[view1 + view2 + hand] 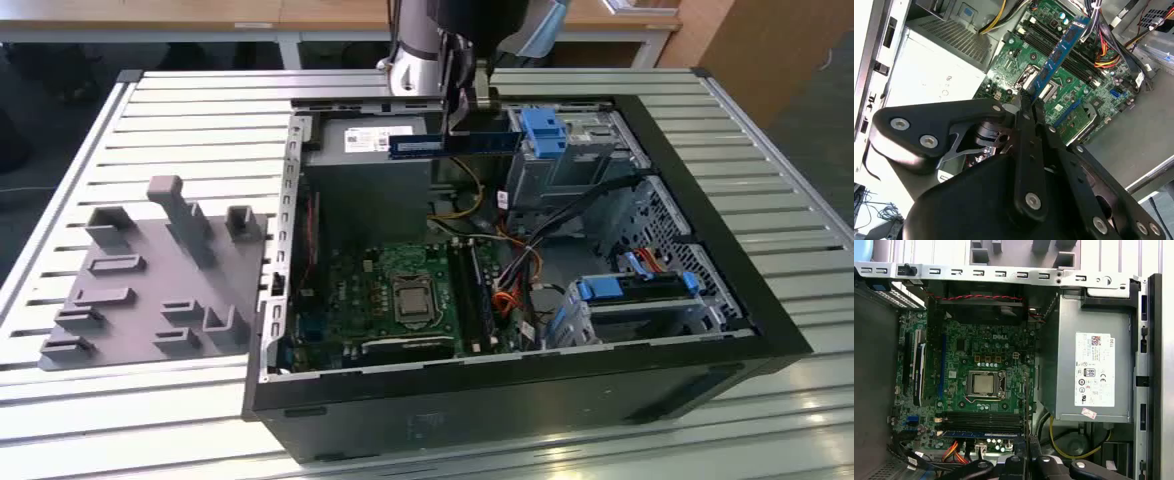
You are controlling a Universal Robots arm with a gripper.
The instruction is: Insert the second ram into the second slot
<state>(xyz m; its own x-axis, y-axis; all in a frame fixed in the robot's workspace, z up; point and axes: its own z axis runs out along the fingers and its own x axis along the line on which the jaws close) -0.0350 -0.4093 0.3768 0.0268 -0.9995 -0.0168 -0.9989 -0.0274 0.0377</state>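
Grips the thin, long blue circuit-board stick (420,146) by its upper edge in the black metal two-finger gripper (470,122), clamped tight on it. Hangs level over the open black computer case (534,400), well above the green motherboard (360,290), likely keeping the contact edge down toward the long black memory slots (467,290). Small white label on the stick; large white printed sticker (1095,370) on the grey metal power supply box (1064,340), print left unread

So the second ram (454,143) is a thin blue stick, long side level, sitting upper middle in the exterior view, not slotted in.
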